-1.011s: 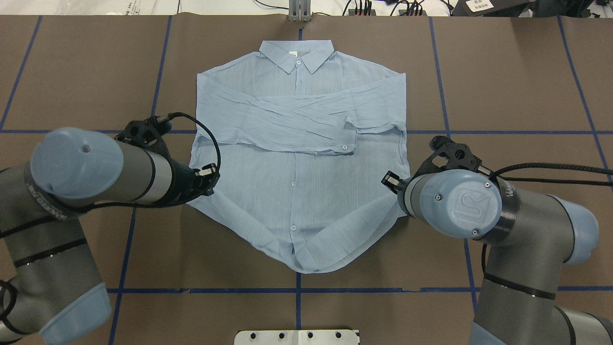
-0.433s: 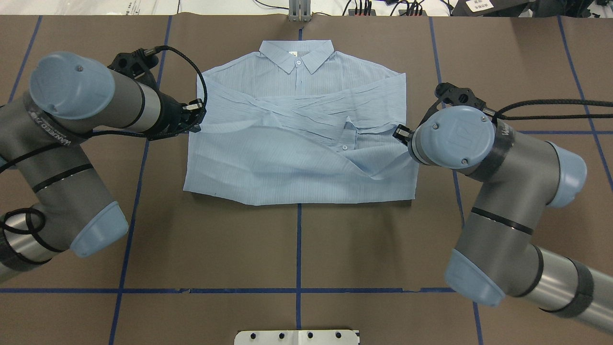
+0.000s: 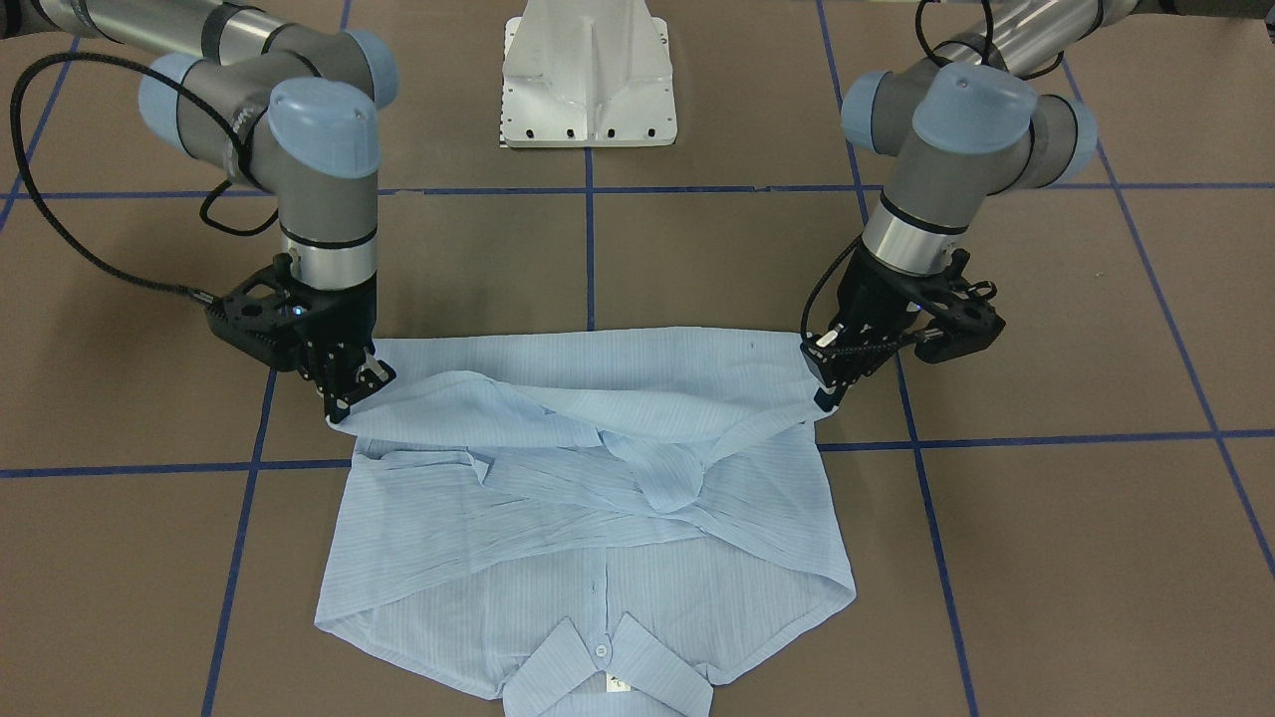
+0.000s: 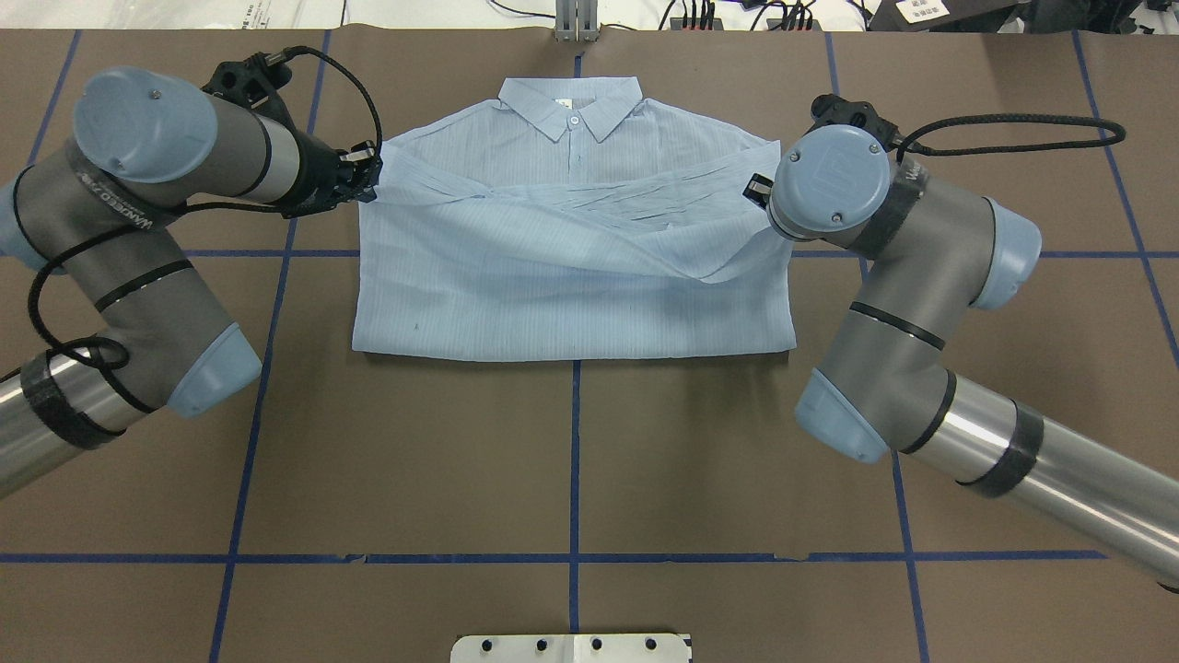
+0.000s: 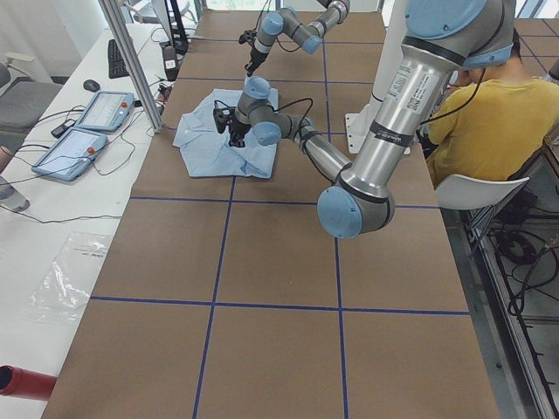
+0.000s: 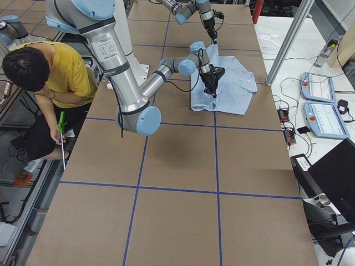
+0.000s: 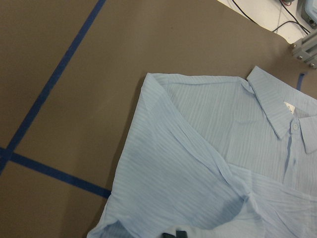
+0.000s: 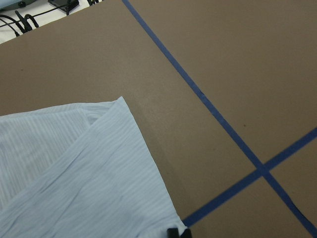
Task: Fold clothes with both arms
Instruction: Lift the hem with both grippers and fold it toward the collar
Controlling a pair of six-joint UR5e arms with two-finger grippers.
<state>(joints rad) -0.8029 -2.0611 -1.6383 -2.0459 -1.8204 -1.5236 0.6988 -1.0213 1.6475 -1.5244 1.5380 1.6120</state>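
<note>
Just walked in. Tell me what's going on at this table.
Two robot arms are folding a light blue shirt on the table. The left end effector and the right end effector each pinch one corner of the hem. The lower half is doubled up over the crossed sleeves. The hem is stretched between the two end effectors, short of the collar and not yet released.

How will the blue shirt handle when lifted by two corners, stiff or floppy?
Likely floppy: the shirt sags between the left gripper and right gripper. Probably thin and light: it wrinkles finely and drapes closely over the layers beneath. Pushed, it would probably bunch rather than slide whole.
</note>
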